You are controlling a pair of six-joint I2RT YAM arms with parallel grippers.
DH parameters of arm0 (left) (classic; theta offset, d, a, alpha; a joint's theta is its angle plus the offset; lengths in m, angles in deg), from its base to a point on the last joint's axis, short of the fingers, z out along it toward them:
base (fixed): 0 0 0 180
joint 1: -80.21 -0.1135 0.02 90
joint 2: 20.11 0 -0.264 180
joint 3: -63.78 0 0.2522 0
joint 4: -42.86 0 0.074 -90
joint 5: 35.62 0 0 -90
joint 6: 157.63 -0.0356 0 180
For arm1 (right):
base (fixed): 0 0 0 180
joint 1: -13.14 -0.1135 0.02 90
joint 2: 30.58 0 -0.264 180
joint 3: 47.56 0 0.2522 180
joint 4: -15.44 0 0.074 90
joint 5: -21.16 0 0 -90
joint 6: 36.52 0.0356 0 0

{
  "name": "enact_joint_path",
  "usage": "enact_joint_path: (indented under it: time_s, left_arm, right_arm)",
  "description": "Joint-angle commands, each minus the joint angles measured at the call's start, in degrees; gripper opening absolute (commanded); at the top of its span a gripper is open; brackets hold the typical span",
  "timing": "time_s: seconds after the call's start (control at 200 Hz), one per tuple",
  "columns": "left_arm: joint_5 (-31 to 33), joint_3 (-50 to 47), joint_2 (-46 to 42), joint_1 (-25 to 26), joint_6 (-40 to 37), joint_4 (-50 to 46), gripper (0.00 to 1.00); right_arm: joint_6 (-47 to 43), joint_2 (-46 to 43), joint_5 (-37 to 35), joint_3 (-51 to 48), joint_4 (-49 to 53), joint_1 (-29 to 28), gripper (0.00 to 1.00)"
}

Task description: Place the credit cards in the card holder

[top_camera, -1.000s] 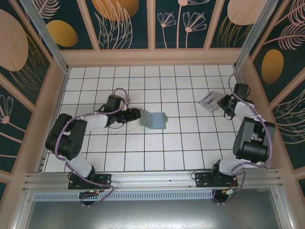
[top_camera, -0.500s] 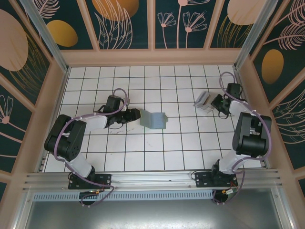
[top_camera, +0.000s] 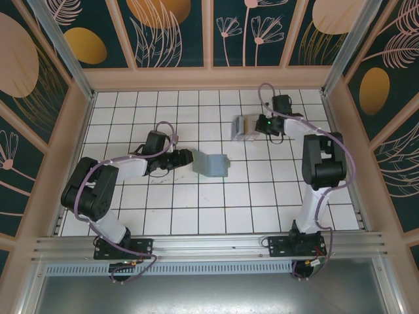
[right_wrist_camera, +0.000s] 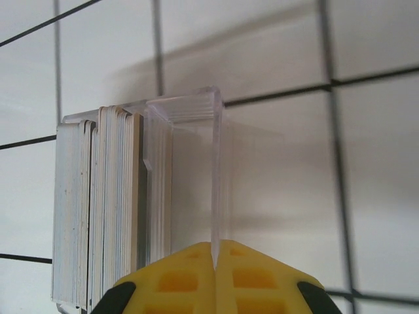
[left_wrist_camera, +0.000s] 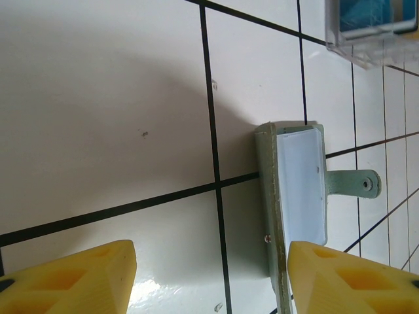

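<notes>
View from above: a white tiled surface (top_camera: 196, 203) ringed by leaf-patterned panels (top_camera: 173, 33). Near its middle sits the flat sage-green folding card holder (top_camera: 211, 163), half open, one leaf raised so the pale bluish inside shows. The left hand (top_camera: 185, 157) lies low just beside the holder's left edge, pointing at it. Toward the far right, the right hand (top_camera: 260, 124) grips a small clear plastic box (top_camera: 251, 132). The box carries the thin rectangular plastic credit cards (top_camera: 239, 124), well apart from the holder.

Left wrist view: the left hand (left_wrist_camera: 213, 261) has its yellow fingers spread with bare tile between them, grasping nothing. The card holder (left_wrist_camera: 298, 196) is seen edge-on just beyond the right finger. Its long edge runs up the picture, away from the hand, and a strap tab (left_wrist_camera: 353, 184) sticks out to the right. The clear plastic box (left_wrist_camera: 366, 26), blue cards inside, sits in the top corner. The holder looks soft and light, likely to slide or flop shut. Pinning one leaf near the fold would probably keep a pocket open.

Right wrist view: the right hand (right_wrist_camera: 216, 261) is clenched on one thin clear wall of the box. The credit cards (right_wrist_camera: 98, 209) stand on edge, packed face to face left of that wall, long edges running up the picture. They look light, stiff and slick. Pinching across the faces at an exposed edge seems the surest hold.
</notes>
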Motion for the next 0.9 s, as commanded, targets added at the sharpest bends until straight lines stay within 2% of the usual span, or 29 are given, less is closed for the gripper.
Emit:
enact_joint_path:
  time_s: [0.0,0.11,0.225,0.365,0.56,0.741,0.896]
  left_arm:
    - [-0.20,-0.75,-0.93,-0.31,-1.16,-1.35,0.63]
    - [-0.01,-1.04,-1.08,-0.31,-1.11,-1.30,0.63]
    - [0.06,-1.03,-1.31,-0.32,-1.14,-1.77,0.63]
    - [0.49,-0.56,-0.86,-0.31,-1.55,-2.10,0.63]
    - [0.65,-0.44,-0.99,-0.32,-1.37,-2.01,0.63]
    - [0.37,0.02,-0.71,-0.32,-1.29,-2.23,0.63]
    - [0.81,0.26,-1.18,-0.36,-1.76,-3.44,0.63]
  right_arm:
    - [-2.01,3.62,1.46,4.42,4.85,-3.82,0.00]
    - [-1.23,3.83,1.59,5.35,5.54,-5.97,0.05]
    - [-0.42,1.48,0.54,4.41,5.90,-6.39,0.26]
    - [-1.32,-2.33,-3.42,4.41,7.37,-6.27,0.29]
    - [-0.62,-5.01,-1.79,5.21,7.35,-7.73,0.38]
    - [0.13,-0.70,1.20,8.43,6.90,-9.35,0.48]
    - [-0.65,3.80,-2.88,12.03,8.68,-10.88,0.52]
